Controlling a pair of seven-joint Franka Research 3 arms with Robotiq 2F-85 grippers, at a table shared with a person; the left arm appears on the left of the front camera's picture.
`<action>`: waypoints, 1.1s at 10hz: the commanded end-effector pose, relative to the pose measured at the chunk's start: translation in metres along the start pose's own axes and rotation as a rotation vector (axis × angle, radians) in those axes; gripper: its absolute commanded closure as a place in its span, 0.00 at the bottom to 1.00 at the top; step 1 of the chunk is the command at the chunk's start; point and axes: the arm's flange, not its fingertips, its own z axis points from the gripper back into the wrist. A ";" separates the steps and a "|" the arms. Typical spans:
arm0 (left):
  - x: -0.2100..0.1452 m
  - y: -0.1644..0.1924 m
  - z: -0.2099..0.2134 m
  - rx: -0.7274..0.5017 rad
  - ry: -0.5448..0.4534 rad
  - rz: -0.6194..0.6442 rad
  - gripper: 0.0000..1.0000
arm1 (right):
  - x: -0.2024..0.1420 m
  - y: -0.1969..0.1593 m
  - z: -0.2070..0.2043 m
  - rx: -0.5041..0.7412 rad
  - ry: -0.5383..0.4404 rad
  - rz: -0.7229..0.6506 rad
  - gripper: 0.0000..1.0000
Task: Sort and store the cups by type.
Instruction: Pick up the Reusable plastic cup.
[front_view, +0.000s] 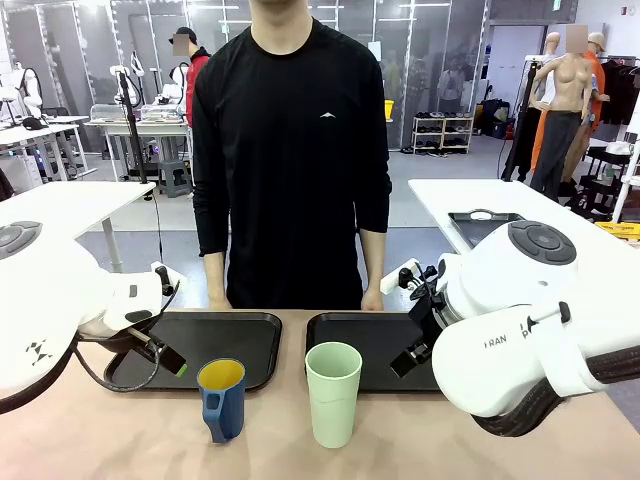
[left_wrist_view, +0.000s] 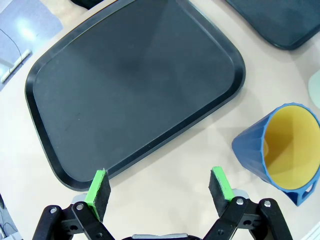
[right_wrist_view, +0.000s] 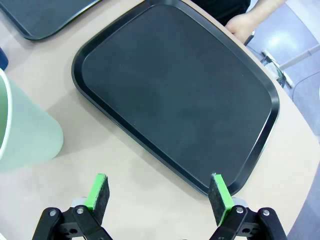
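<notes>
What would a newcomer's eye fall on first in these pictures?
Two cups stand near the front edge: a blue mug, yellow inside, and right of it a taller mint-green tumbler. Behind them lie a left tray and right tray, black, flanked by the open left gripper and right gripper.

On the table (front_view: 120, 430), mug (front_view: 222, 398) stood left of tumbler (front_view: 333, 393). Behind them lay left tray (front_view: 230, 335) and right tray (front_view: 375, 335), side by side.
</notes>
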 end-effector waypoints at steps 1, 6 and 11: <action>0.000 0.000 0.000 0.000 0.000 0.001 0.00 | 0.000 0.000 0.000 0.001 0.000 -0.003 0.00; 0.000 0.000 0.003 0.015 0.007 -0.005 0.00 | 0.000 0.001 0.002 -0.047 0.014 -0.002 0.00; 0.016 -0.019 0.063 0.099 -0.059 0.012 0.00 | 0.019 0.033 0.071 -0.171 0.050 -0.033 0.00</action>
